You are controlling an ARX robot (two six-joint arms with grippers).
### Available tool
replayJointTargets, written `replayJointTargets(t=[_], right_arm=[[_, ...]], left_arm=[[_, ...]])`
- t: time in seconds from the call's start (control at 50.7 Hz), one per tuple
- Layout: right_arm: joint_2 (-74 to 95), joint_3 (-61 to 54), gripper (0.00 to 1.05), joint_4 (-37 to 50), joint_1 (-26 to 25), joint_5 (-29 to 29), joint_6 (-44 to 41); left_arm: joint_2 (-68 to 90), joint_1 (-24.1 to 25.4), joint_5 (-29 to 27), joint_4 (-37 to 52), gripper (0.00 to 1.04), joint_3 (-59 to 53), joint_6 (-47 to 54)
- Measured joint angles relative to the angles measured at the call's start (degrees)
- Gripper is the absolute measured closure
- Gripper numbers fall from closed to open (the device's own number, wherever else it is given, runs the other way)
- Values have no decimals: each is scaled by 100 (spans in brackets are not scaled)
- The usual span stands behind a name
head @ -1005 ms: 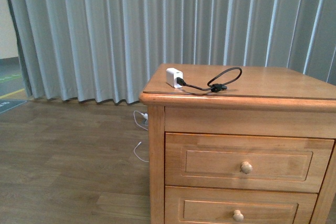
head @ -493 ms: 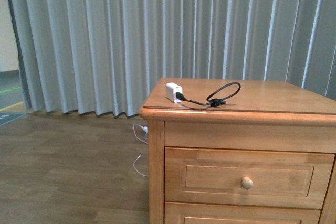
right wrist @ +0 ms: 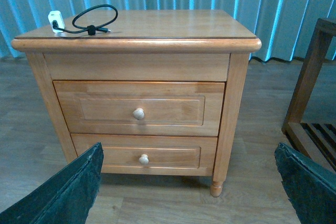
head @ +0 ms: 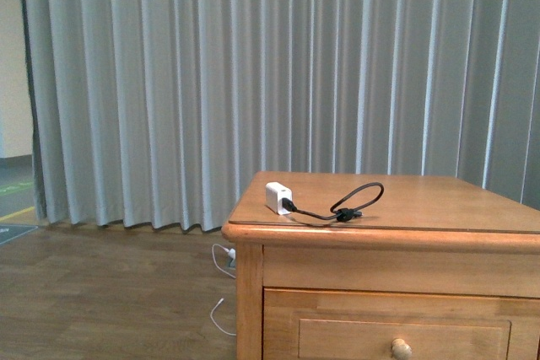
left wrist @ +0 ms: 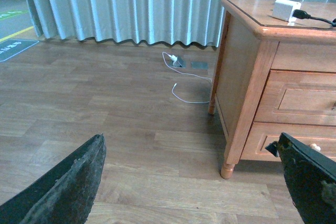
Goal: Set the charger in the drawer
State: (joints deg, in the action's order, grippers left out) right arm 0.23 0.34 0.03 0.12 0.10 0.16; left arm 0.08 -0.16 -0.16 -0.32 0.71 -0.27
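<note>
The charger (head: 279, 197), a small white cube with a looped black cable (head: 354, 200), lies on top of the honey-brown cabinet near its left front corner. It also shows in the right wrist view as charger (right wrist: 54, 19) and in the left wrist view as charger (left wrist: 286, 10). The drawer (right wrist: 139, 107), the upper one with a pale round knob (right wrist: 138, 113), is closed; only its upper edge and knob (head: 402, 348) show in the front view. My left gripper (left wrist: 194, 182) is open, low over the floor left of the cabinet. My right gripper (right wrist: 189, 182) is open, facing the cabinet front at a distance.
A second drawer (right wrist: 143, 156) sits below. A thin white cord (left wrist: 184, 77) trails on the wood floor by the cabinet's left side. Grey curtains (head: 253, 82) hang behind. A dark wooden frame (right wrist: 310, 93) stands to the cabinet's right.
The front view has tilted upward: the cabinet sits lower in frame and the lower drawer has left the view. The charger has not moved on the cabinet top.
</note>
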Motion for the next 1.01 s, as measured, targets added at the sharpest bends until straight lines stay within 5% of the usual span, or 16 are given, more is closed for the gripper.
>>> replayJointTargets(t=[0.572,0.69,1.005], right_arm=[[0,0,8,0,0,0,0],[258,28,8,-205,105,505,278],[3318,387,8,2046,11,39,557]], left_arm=[[0,0,0,0,6,0,0],[0,0,0,0,6,0,0],[0,0,0,0,6,0,0]])
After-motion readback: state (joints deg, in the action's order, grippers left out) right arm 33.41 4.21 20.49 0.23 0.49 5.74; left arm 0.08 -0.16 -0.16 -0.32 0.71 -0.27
